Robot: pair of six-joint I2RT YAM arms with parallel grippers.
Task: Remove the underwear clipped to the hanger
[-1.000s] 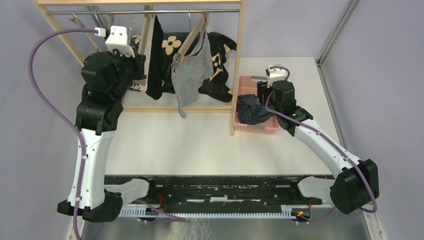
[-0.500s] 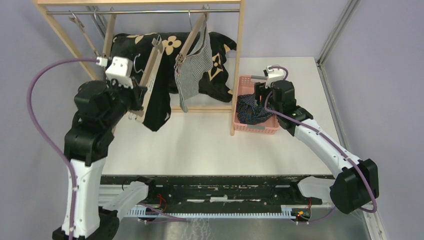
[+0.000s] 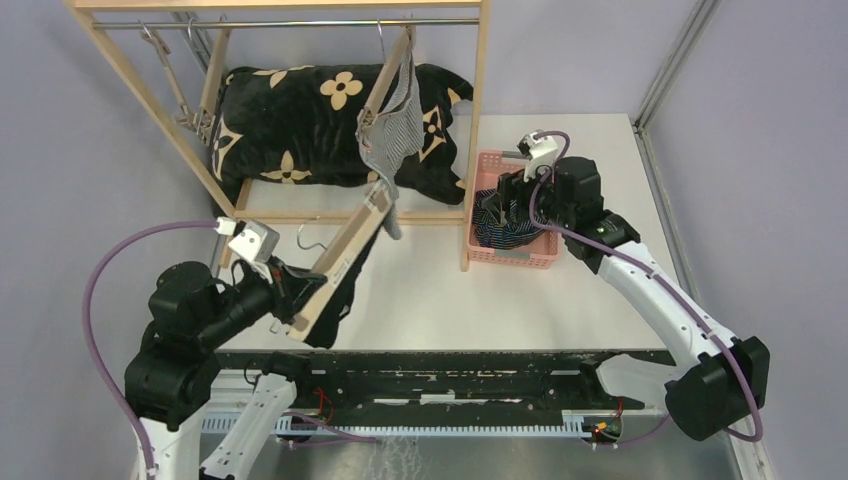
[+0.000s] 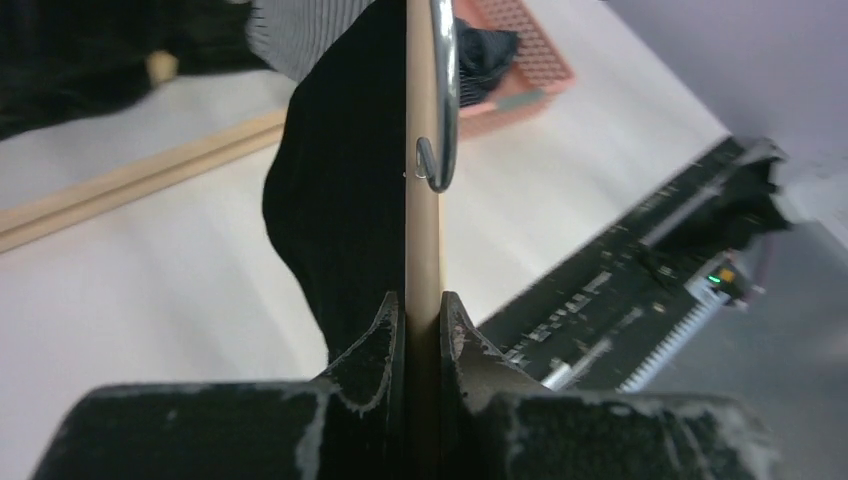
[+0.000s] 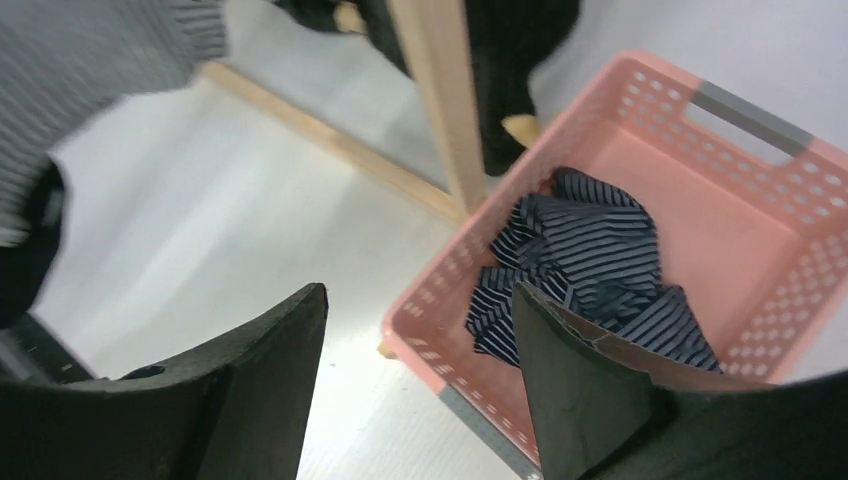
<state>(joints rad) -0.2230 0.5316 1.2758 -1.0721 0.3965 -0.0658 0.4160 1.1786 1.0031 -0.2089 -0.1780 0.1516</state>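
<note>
Top view: step in hand, by my read, is garment no. 2. The plain black cloth boxer shorts [image 3: 340, 300] are clipped to a pale wooden bar hanger [image 3: 352, 245], which the L gripper [image 3: 297, 295] holds tilted over the near-L part of the white table [image 3: 430, 290], clear of the rail. Grey-white pinstriped boxer shorts [image 3: 393, 130] hang on another hanger in the wooden rack [image 3: 483, 100], in front of the big black cushion w/ cream flowers [image 3: 300, 120]. Navy striped boxer shorts [image 3: 500, 228] lie in the pink plastic basket [image 3: 515, 262], R gripper [image 3: 505, 190] just above them. L wrist view: jaws pressed together on the hanger bar, steel hook [image 4: 443, 90] beyond, black shorts draped along the bar's L side. R wrist view: R fingers [image 5: 270, 380] wide apart w/ nothing between them, navy shorts below in the basket. Next, prob.: R arm crosses to the black shorts, pinches cloth near a clip and pulls it free while L holds the hanger steady. Needs a firm counter-hold, else the hanger twists.
</note>
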